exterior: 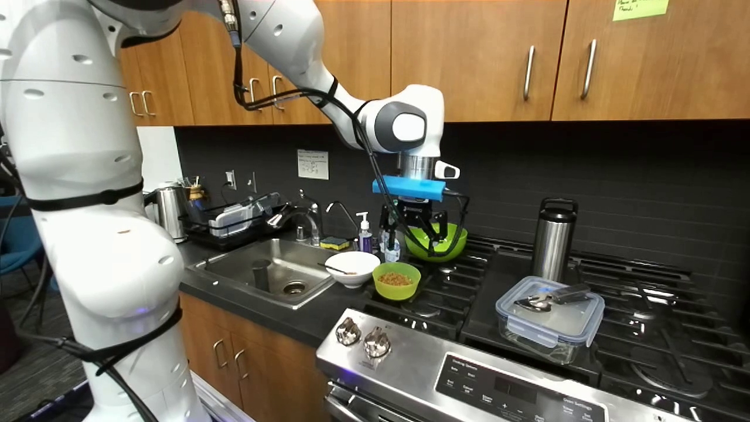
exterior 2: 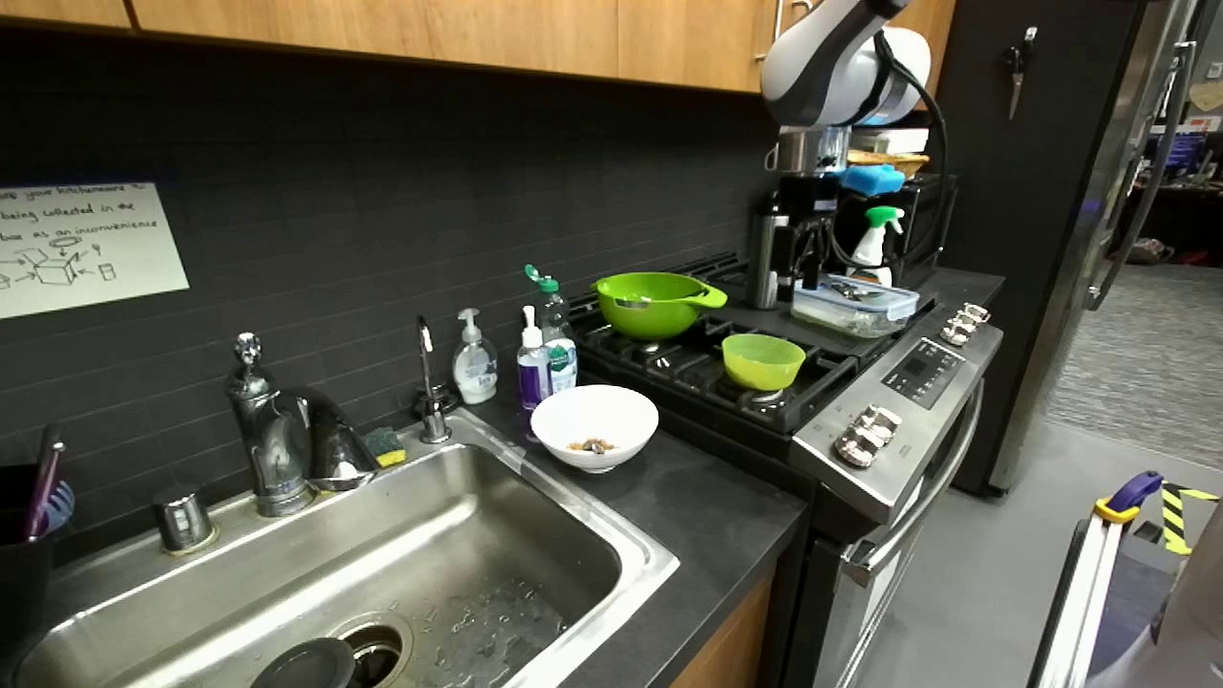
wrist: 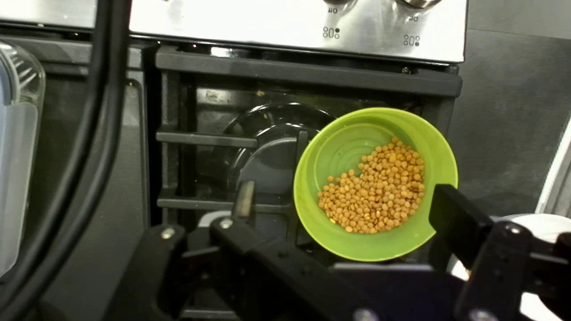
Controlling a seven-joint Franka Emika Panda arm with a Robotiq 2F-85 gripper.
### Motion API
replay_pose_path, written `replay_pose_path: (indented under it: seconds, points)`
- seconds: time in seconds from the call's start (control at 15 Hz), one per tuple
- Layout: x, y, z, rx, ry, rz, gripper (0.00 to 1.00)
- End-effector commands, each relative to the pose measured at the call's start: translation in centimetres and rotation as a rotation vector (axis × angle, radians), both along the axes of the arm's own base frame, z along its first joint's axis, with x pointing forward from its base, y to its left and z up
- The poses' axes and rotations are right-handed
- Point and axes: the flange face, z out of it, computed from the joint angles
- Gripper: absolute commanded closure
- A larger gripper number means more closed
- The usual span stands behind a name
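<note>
My gripper is open and empty above the stove, with its fingers wide apart in the wrist view (wrist: 352, 209); it shows in both exterior views (exterior: 413, 231) (exterior 2: 801, 272). Below and between the fingers in the wrist view is a small yellow-green bowl (wrist: 430, 138) with orange-brown lentils (wrist: 379, 196) in it. The bowl stands on the stove's front burner grate in both exterior views (exterior: 398, 295) (exterior 2: 762, 368). The right finger overlaps its rim in the wrist view; no contact can be made out. A larger green bowl (exterior: 454, 243) (exterior 2: 645, 311) stands behind, on the rear grate.
A white bowl (exterior: 357, 262) (exterior 2: 573, 425) with a utensil stands between sink (exterior 2: 650, 564) and stove. Soap bottles (exterior 2: 533, 373) stand behind it. A lidded glass container (exterior: 551, 334) with a spoon on top and a steel flask (exterior: 552, 246) are farther along the stove. Cabinets (exterior: 474, 64) hang above.
</note>
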Motion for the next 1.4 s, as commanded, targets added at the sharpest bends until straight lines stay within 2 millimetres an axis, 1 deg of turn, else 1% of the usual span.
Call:
replay_pose_path:
  seconds: [0.0,0.33,0.53,0.87,1.07,1.27,1.33]
  points:
    - [-0.2,-0.3,-1.7,0.003,-0.008,0.034,0.0]
    - [0.0,-0.4,-3.4,0.003,-0.003,0.034,0.0]
    - [0.1,-0.4,-3.7,-0.009,-0.007,0.026,0.0]
    - [-0.1,-0.7,-3.8,-0.027,-0.023,-0.04,0.0]
    - [-0.7,-1.3,-4.0,-0.027,-0.022,-0.093,0.0]
    - [-1.4,-1.5,-4.3,-0.021,-0.014,-0.117,0.0]
    - [-1.3,-1.7,-4.4,-0.019,-0.013,-0.12,0.0]
